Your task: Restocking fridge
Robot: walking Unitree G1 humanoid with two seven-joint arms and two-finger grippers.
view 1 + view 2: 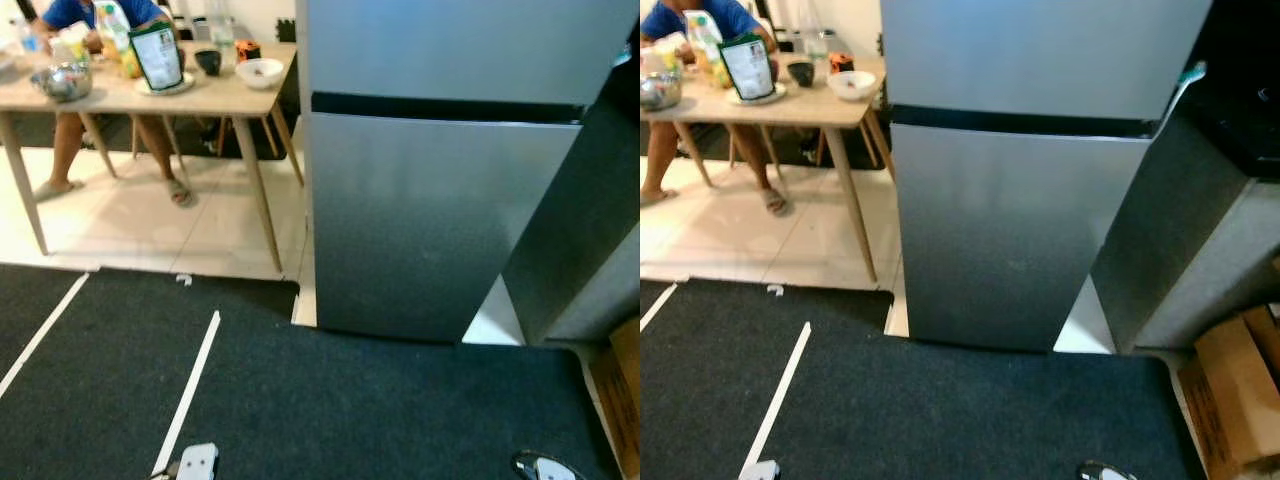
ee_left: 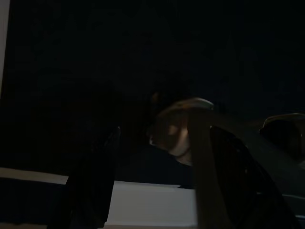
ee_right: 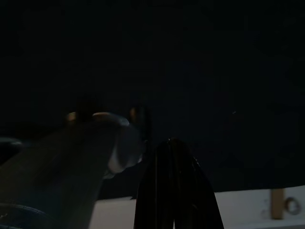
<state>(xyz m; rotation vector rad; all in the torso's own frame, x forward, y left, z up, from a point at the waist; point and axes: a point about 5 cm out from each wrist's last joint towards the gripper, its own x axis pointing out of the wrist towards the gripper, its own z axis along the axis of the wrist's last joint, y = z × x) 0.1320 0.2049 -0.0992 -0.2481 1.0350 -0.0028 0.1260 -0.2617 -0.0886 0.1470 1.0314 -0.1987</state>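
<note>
Both arms hang low and are moving, their silver tops just showing at the bottom edge of the head views, the left arm [image 1: 197,462] over the dark carpet [image 1: 330,410] beside a white tape line [image 1: 187,392] and the right arm [image 1: 545,467] nearer a cardboard box [image 1: 1232,395]. The wrist views are dark, but show the left gripper's fingers spread and the right gripper's pressed together. The silver fridge [image 1: 440,200] stands straight ahead with both doors closed, open carpet before it, a dark cabinet [image 1: 1180,250] close at its right and a wooden table [image 1: 150,95] with a seated person [image 1: 95,20] well to its left.
</note>
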